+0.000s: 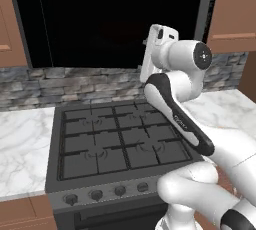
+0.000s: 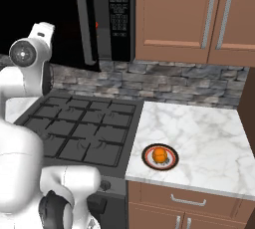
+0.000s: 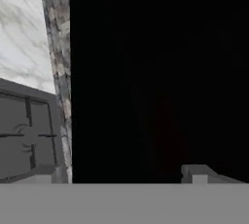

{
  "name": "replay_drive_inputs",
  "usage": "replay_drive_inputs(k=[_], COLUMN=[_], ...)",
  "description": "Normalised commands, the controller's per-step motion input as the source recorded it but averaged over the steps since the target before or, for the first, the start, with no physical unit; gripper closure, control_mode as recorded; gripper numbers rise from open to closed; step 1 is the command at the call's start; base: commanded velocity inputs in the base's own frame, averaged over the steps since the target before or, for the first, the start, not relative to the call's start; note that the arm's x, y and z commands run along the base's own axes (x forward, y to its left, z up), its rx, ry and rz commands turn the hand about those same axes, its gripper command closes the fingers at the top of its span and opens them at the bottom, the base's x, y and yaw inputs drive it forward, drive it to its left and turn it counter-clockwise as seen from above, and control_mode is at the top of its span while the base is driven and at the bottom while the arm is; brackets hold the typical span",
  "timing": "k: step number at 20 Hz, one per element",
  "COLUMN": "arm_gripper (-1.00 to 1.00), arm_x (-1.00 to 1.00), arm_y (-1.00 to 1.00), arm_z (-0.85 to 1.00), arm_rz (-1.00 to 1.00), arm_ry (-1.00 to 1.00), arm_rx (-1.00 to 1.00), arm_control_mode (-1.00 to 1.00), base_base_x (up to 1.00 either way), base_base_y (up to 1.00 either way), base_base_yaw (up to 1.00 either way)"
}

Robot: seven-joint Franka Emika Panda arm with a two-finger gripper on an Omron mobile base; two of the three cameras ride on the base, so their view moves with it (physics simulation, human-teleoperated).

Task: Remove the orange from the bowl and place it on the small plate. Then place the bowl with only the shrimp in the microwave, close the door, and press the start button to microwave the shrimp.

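The orange [image 2: 159,154] rests on the small plate [image 2: 147,162] on the marble counter right of the stove. Above the stove hangs the microwave [image 2: 119,19], its keypad strip on the right. The microwave's door is partly open, with its long handle [image 2: 85,19] beside the keypad. My hand [image 1: 159,41] is raised right in front of the dark glass. In the hand view my gripper [image 3: 124,175] is open, its fingertips [image 3: 198,172] far apart with nothing between them. A faint red shape behind the glass may be the bowl [image 3: 165,133]. The shrimp is hidden.
The black gas stove [image 1: 115,141] lies below my arm, with knobs along its front. Marble counters [image 2: 199,133] flank it on both sides. A stone backsplash [image 2: 179,81] runs behind, and brown cabinets [image 2: 184,14] hang right of the microwave.
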Motion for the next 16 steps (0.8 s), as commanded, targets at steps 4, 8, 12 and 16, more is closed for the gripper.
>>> replay_drive_inputs(k=[4, 8, 12, 16], arm_gripper=[-1.00, -1.00, -1.00, -1.00], arm_x=[0.51, 0.40, 0.29, 0.41], arm_y=[0.00, 0.00, 0.01, 0.15], arm_z=[0.01, 0.00, 0.00, -0.16], arm_rz=[0.27, 0.21, 0.10, 0.02], arm_ry=[0.00, 0.01, 0.11, 0.25], arm_rx=[0.00, 0.00, 0.00, -0.05], arm_control_mode=[-1.00, -1.00, -1.00, -1.00], base_base_x=[0.00, 0.00, 0.00, 0.00], base_base_y=[0.00, 0.00, 0.00, 0.00], base_base_yaw=[0.00, 0.00, 0.00, 0.00])
